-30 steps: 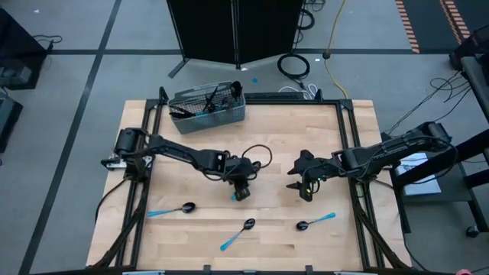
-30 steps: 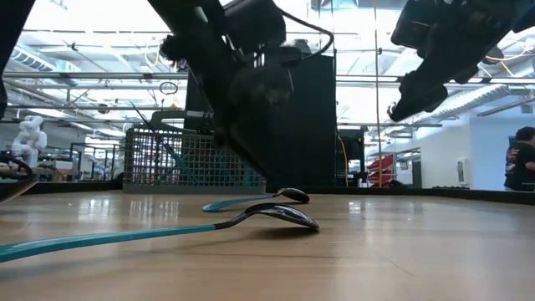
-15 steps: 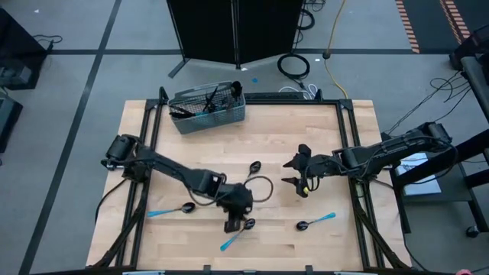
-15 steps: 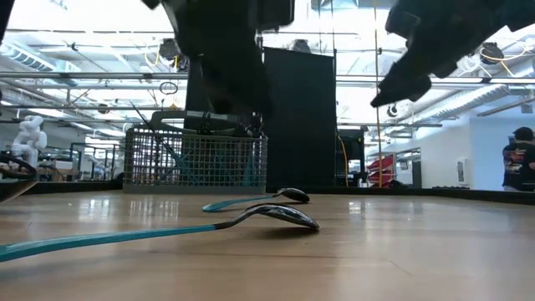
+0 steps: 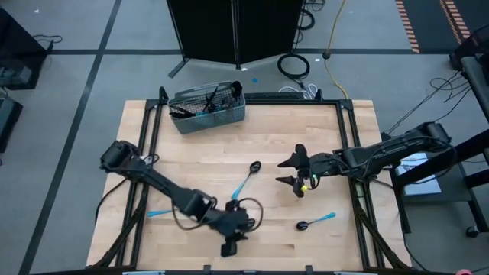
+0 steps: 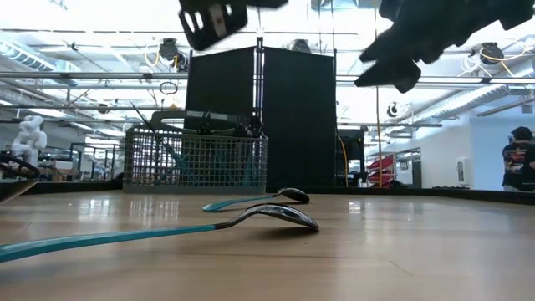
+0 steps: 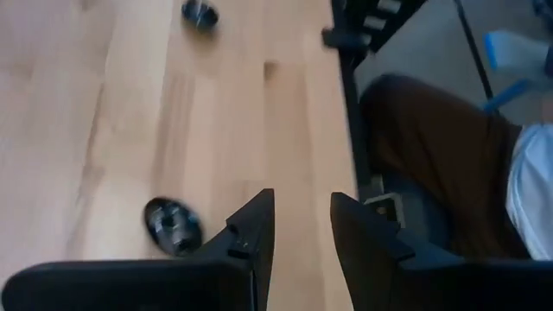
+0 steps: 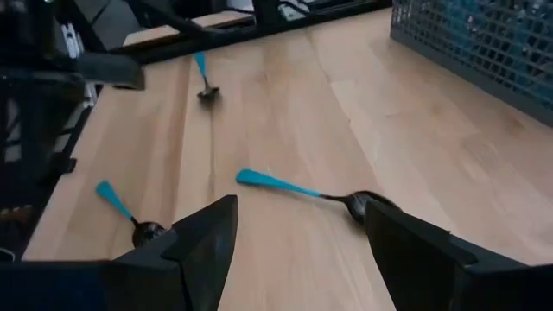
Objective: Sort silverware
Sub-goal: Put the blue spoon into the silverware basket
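- Spoon count on the open bench (image 5: 199, 160) has changed: the centre spoon (image 5: 246, 179) now lies bare, head towards the basket (image 5: 208, 113), where the left gripper (image 5: 229, 247) hung a second ago.
- That gripper has swung off to the bench's near edge. Its fingers stand a little apart with nothing between them.
- The right gripper (image 5: 281, 172) has barely shifted. It hovers just beside the centre spoon with its fingers spread wide and empty.
- My reading: no spoon has reached the basket in this stretch, and four still lie loose, so sorting is far from done. The centre spoon looks the easiest next pick for the right arm.
- From above, the left spoon (image 5: 158, 213) is half covered by the left arm, the right spoon (image 5: 316, 221) lies clear, and the front spoon is hidden under the left gripper.
- The right wrist view does show the front spoon (image 8: 123, 208), flat on the wood and not held.
- The left wrist view adds a dark spoon head close beside its fingers, untouched.
- The low view shows two whole spoons and the dark head of a third at its left edge, with the basket behind them and both grippers high.
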{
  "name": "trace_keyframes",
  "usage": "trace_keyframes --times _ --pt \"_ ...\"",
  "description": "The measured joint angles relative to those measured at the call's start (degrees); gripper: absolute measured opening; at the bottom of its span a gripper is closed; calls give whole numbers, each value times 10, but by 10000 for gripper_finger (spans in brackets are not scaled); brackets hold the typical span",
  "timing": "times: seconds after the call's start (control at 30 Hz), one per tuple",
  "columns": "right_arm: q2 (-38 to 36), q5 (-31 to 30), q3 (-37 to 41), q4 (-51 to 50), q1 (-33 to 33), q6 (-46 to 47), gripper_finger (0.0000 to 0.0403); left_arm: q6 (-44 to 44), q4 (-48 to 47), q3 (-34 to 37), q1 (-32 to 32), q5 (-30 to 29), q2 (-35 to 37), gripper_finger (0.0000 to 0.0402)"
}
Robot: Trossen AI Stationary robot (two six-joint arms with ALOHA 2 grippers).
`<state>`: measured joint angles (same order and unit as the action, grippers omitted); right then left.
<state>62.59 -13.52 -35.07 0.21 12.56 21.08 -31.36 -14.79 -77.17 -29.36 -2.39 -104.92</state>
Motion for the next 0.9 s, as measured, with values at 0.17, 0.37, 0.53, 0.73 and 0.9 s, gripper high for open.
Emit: trace_keyframes --times 0.17,0.37,0.53,0.73,0.9 --pt "33 1 0 20 21 7 249 -36 60 0 -51 -87 0 111" --pt "74 1 0 18 57 23 249 -119 100 -10 -96 -154 -24 111" --pt "88 1 0 20 72 37 249 -133 67 -93 -112 -153 -108 111" --pt "88 0 0 23 74 43 249 -149 -199 -252 -103 -191 -193 111" --pt "88 0 0 22 74 42 249 -209 -331 -292 -100 -230 -204 111"
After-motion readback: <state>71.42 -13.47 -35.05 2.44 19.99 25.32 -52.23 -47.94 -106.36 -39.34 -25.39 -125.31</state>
